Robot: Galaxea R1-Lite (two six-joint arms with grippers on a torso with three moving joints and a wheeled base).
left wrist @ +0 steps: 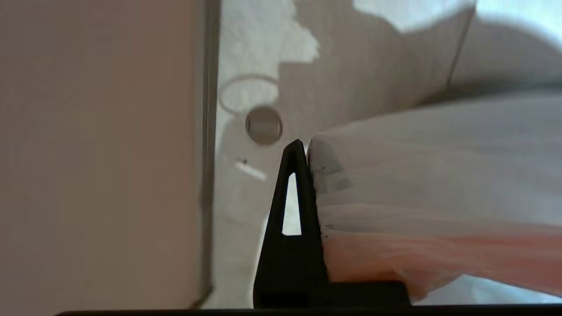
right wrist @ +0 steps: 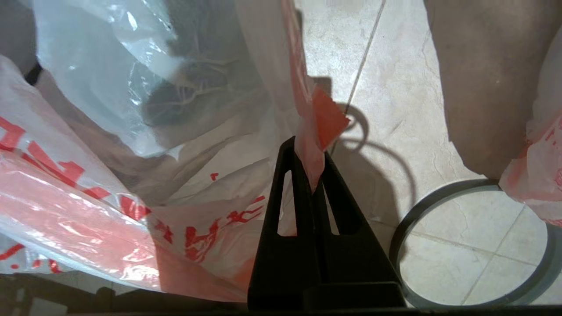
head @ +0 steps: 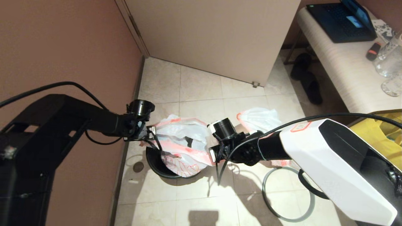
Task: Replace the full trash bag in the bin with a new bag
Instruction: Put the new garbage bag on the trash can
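Note:
The new bag (head: 180,141), translucent white with a red cartoon drawing and pink band, hangs stretched over the black bin (head: 157,163), its lower part draped into the bin's mouth. My left gripper (head: 150,131) is shut on the bag's left edge (left wrist: 417,175); in the left wrist view only one black finger (left wrist: 292,197) shows beside the plastic. My right gripper (head: 214,153) is shut on the bag's pink band (right wrist: 309,153) at the right side. The full trash bag (head: 260,117) lies on the tiles behind my right arm. The grey hoop (head: 287,218) lies on the floor, off the bin.
A brown wall stands close on the left, with a round floor drain (head: 138,166) beside the bin. A yellow tote (head: 381,131) sits at the right. A bench (head: 342,66) holds a laptop and glassware; black slippers (head: 309,78) lie under it.

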